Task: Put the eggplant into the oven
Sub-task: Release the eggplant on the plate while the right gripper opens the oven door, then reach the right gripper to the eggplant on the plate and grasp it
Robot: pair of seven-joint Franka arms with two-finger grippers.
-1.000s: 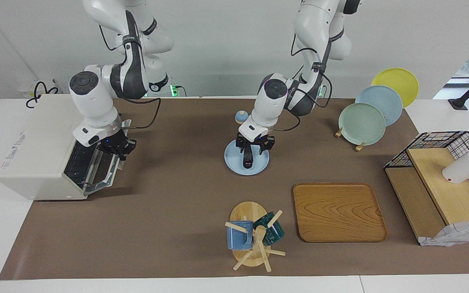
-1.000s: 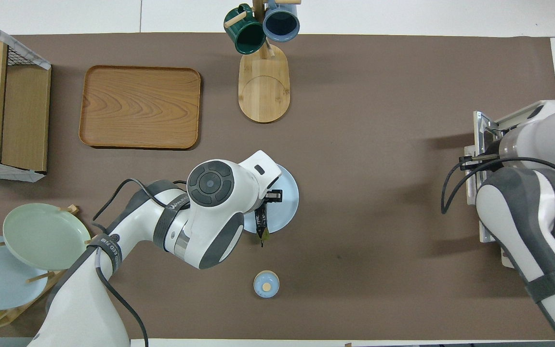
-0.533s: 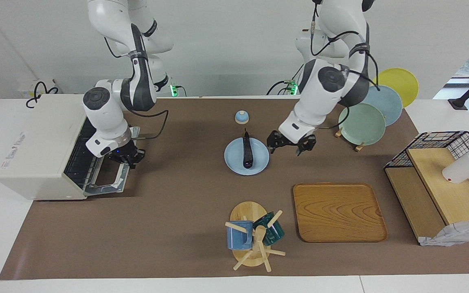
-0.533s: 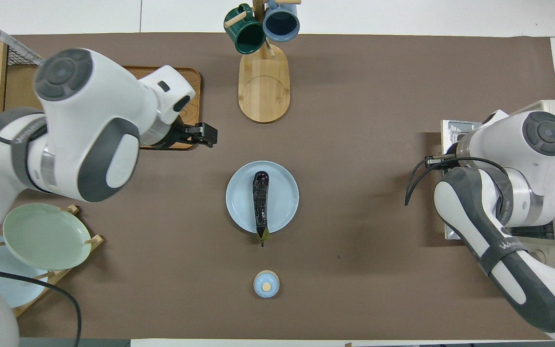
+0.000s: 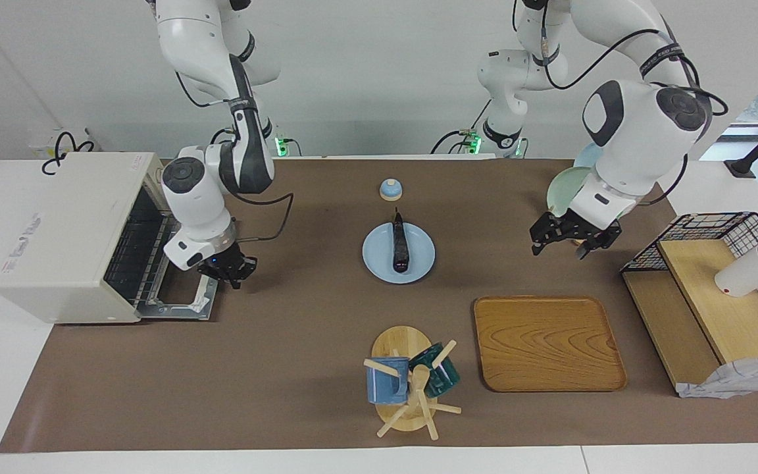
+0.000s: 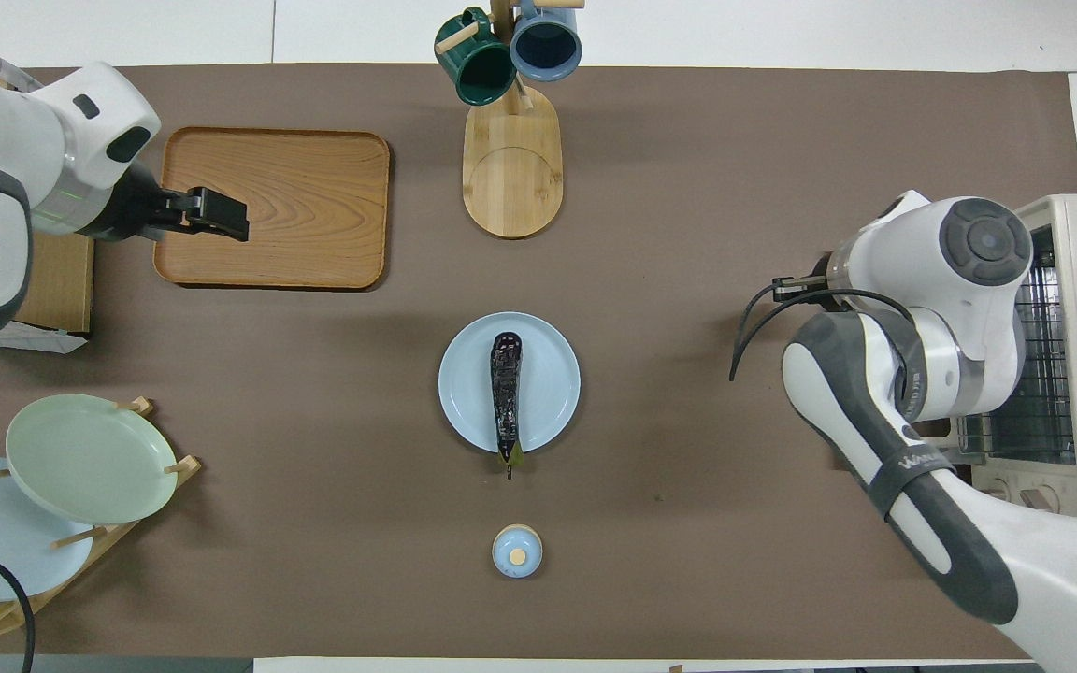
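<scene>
A brown mat (image 5: 274, 368) covers the white table under a plain white wall. The cream oven (image 5: 66, 237) sits at the right arm's end, door dropped flat, rack showing. The right gripper (image 5: 229, 271) hangs at the door's outer edge; whether its fingers are parted I cannot tell. The left gripper (image 5: 573, 238) hovers open and empty over the wooden tray (image 5: 547, 342). Between both grippers, on a blue plate (image 5: 379, 257), lies the slim, glossy purple-black eggplant (image 5: 400, 247), lengthwise toward the robots, green stem nearest them.

We see a robotics lab staged as a kitchen. Two white arms are mounted at a tabletop (image 5: 300, 342) covered in brown paper before a bare wall, with a toaster oven (image 5: 63, 237), plate rack (image 5: 580, 227) and mug stand (image 5: 405, 388) laid out.
</scene>
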